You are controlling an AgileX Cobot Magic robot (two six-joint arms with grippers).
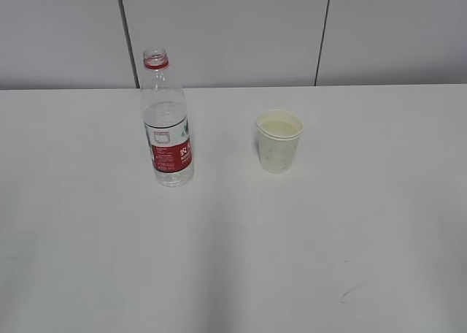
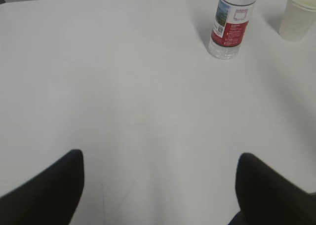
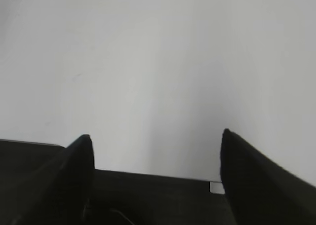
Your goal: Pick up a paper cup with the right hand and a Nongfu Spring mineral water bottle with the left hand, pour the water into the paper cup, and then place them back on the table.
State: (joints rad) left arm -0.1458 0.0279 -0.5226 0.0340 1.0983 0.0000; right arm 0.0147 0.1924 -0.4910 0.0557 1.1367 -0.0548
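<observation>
The Nongfu Spring mineral water bottle (image 1: 167, 121) stands upright and uncapped on the white table (image 1: 233, 260), left of centre, with clear water (image 1: 165, 115) up to about mid-height. The paper cup (image 1: 278, 140) stands upright to its right, a hand's width away. No arm shows in the exterior view. In the left wrist view the bottle (image 2: 230, 25) and cup (image 2: 298, 17) sit far off at the top right; my left gripper (image 2: 160, 161) is open over bare table. My right gripper (image 3: 155, 136) is open too, nothing between its fingers; bottle and cup are out of that view.
A grey panelled wall (image 1: 233, 26) rises behind the table's far edge. In the right wrist view a dark surface (image 3: 153, 195) lies below the table's near edge. A small dark scuff (image 1: 349, 295) marks the tabletop at front right.
</observation>
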